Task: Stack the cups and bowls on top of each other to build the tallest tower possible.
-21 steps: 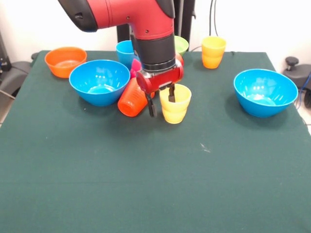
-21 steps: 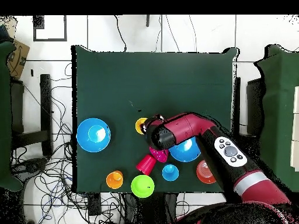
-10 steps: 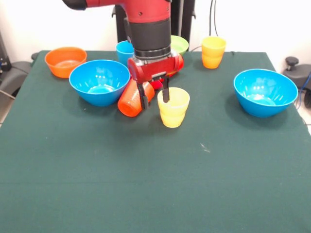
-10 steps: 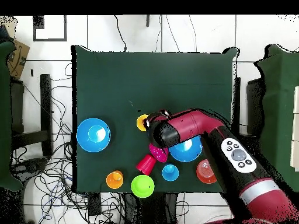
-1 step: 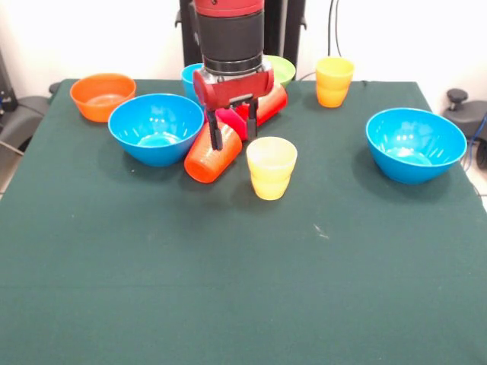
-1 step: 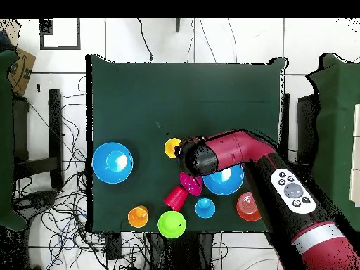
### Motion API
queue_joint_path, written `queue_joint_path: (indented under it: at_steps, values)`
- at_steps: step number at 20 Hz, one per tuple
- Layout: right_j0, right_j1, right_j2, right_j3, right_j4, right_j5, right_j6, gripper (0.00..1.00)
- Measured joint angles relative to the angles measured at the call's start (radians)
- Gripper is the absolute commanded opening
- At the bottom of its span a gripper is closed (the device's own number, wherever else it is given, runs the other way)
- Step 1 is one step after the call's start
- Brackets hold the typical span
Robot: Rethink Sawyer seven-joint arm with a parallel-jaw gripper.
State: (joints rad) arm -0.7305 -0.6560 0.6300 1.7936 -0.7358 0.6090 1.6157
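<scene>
— Green cloth covers the desk (image 5: 228, 289), and we count no tower on it; every cup and bowl sits on its own. Where do we see the gripper (image 5: 230, 131)?

— It hangs off the red and black arm (image 5: 228, 38), above the desk, its two dark fingers (image 5: 214, 135) apart and holding nothing. The pale yellow cup (image 5: 271, 167) stands upright just beside it, free of the fingers.

— And the orange cup (image 5: 209, 154)?

— We see it lying on its side, its base toward us in the front view, beside a large blue bowl (image 5: 156, 128). A red cup (image 5: 268, 103) lies tipped behind the gripper, and something pink-red (image 5: 230, 122) shows between the fingers — a small bowl, as far as we can tell; it touches the fallen cups.

— The rest?

— An orange bowl (image 5: 102, 95) sits at the far left corner in the front view. A light blue cup (image 5: 193, 78) and a lime-green bowl (image 5: 280, 69) stand behind the arm, partly hidden. A yellow-orange cup (image 5: 334, 81) stands upright near the far edge, and the second blue bowl (image 5: 415, 143) sits well apart at the right. From overhead we find the pale yellow cup at the arm's tip, with the others grouped toward the desk's lower edge.
</scene>
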Motion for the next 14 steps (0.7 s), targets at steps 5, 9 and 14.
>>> queue_joint_path:
  at_steps: [5, 9, 14]
  values:
    - [-0.011, -0.012, 0.010, 0.014, 0.049, 0.059, 0.000, 1.00]
    - [-0.015, -0.025, 0.023, 0.036, 0.093, 0.069, 0.000, 1.00]
    - [-0.011, -0.070, 0.060, 0.087, 0.167, 0.069, 0.000, 1.00]
